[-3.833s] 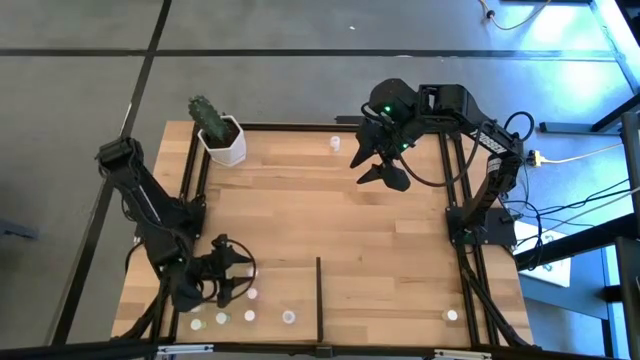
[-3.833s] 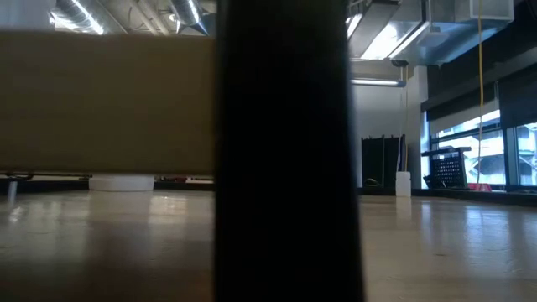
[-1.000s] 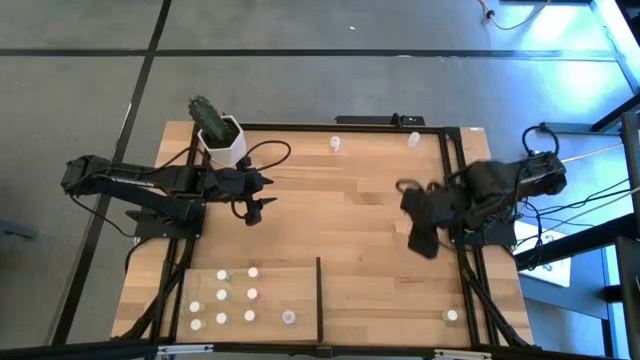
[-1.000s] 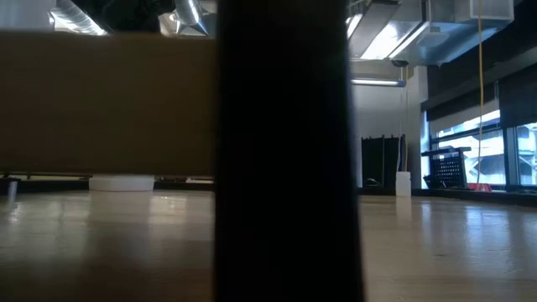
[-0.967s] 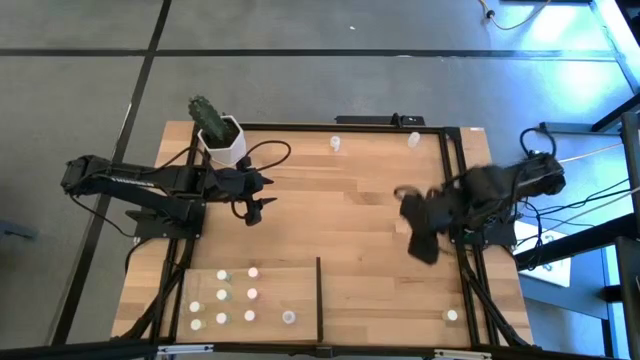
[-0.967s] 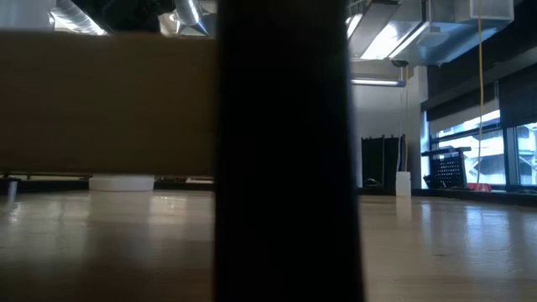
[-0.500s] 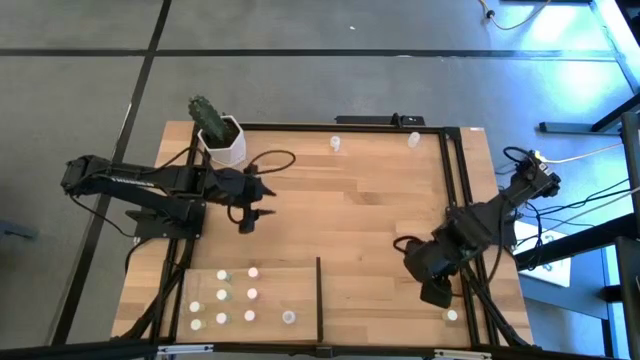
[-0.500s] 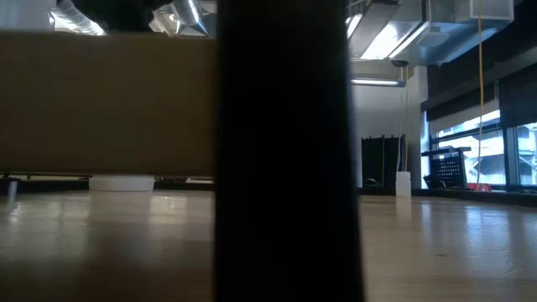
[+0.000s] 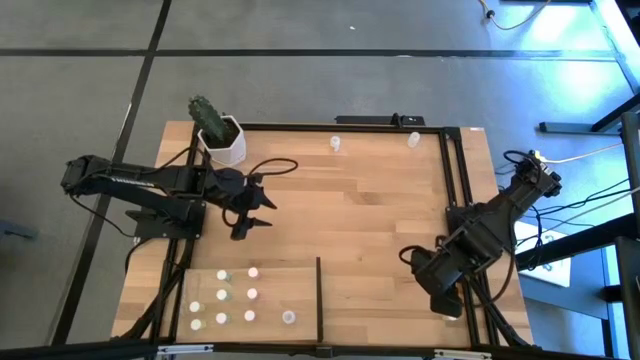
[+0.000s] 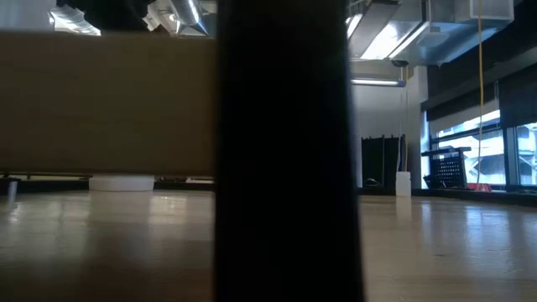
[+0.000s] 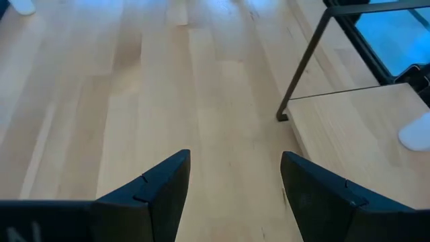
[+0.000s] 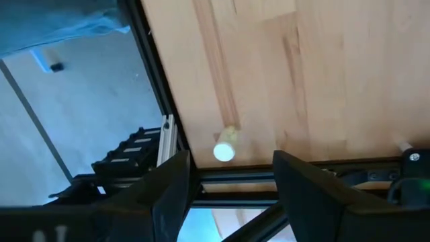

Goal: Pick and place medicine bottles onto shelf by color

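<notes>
My right gripper [image 9: 447,298] hangs open over the table's near right corner. In the right wrist view a small bottle [image 12: 225,149] with a white cap stands on the tabletop just beyond its open fingers [image 12: 232,161], beside the black frame rail. My left gripper [image 9: 250,225] hangs open over the left middle of the table, with nothing between its fingers [image 11: 235,161]. The shelf [image 9: 270,285], a pale wood panel at the near left, carries several white-capped bottles [image 9: 222,295]. A black divider [image 9: 319,295] edges it on the right. Two more bottles [image 9: 335,144] [image 9: 413,139] stand at the far edge.
A white pot with a cactus [image 9: 222,135] stands at the far left corner. Black frame rails [image 9: 462,200] run along the table's edges. In the low view the divider's dark post [image 10: 284,151] blocks the middle. The wooden tabletop [image 9: 360,220] between the two arms lies bare.
My right gripper has swung from the right middle of the table toward the near right corner and come down, tipping steeper, and now stands over the bottle there. My left gripper has moved from over the shelf back to the left middle of the table and risen a little, its fingers now pointing right.
</notes>
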You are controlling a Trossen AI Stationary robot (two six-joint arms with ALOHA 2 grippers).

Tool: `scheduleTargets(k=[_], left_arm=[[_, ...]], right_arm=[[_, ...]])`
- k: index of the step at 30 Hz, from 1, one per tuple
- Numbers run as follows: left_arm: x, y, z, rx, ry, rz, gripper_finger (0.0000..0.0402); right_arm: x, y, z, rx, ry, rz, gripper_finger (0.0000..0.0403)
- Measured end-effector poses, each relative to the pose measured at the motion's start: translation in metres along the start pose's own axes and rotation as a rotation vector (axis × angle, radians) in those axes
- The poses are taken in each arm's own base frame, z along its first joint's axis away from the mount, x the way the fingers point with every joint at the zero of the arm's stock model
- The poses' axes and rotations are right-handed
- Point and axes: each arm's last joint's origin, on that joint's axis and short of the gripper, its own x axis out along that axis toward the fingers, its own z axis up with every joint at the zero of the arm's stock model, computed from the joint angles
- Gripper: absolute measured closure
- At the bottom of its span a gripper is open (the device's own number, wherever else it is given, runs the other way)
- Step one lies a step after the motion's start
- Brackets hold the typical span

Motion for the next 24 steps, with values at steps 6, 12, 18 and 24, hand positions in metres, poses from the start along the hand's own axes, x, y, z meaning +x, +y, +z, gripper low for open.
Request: scheduleTargets(k=[6,12,18,24], left_arm=[[0.0,0.001,0.0,0.001,0.002,0.025,0.0176],[0.0,0.002,0.0,0.0,0.004,0.086,0.0176],[0.0,0.002,0.0,0.0,0.004,0.088,0.0176],[0.0,0.002,0.0,0.0,0.004,0.089,0.0176]], right_arm=[[0.0,0.001,0.0,-0.004,-0.002,0.002,0.0187],[0.0,0.003,0.006,-0.003,-0.142,-0.018,0.0187],[0.001,0.006,0.002,-0.07,-0.152,-0.029,0.0187],[0.005,0.014,-0.012,-0.156,-0.133,-0.031,0.0187]])
